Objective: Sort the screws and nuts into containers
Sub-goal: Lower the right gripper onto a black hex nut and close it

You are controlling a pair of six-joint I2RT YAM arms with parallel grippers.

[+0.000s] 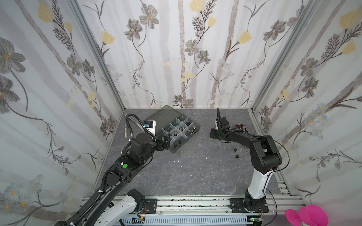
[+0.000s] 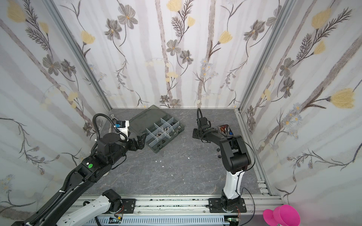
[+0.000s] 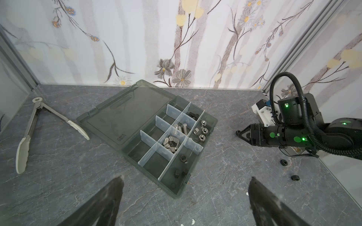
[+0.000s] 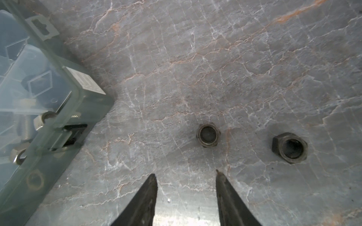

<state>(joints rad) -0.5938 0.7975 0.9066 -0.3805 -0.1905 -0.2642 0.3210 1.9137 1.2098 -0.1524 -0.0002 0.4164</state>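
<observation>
Right jaws stood parted and empty just short of two black nuts (image 4: 208, 135) loose on the surface (image 4: 195, 58) (presumably lining up a pick), while left jaws hung fully released near the organizer box (image 3: 125, 117), whose containers (image 3: 156, 162) already held screws (image 3: 183, 128).

Grey marbled tabletop (image 1: 195, 176): open organizer box (image 3: 127, 113) at eleven o'clock, tongs (image 3: 22, 154) at ten, tool tray (image 2: 225, 130) at two, black nuts (image 1: 235, 149) at three.
</observation>
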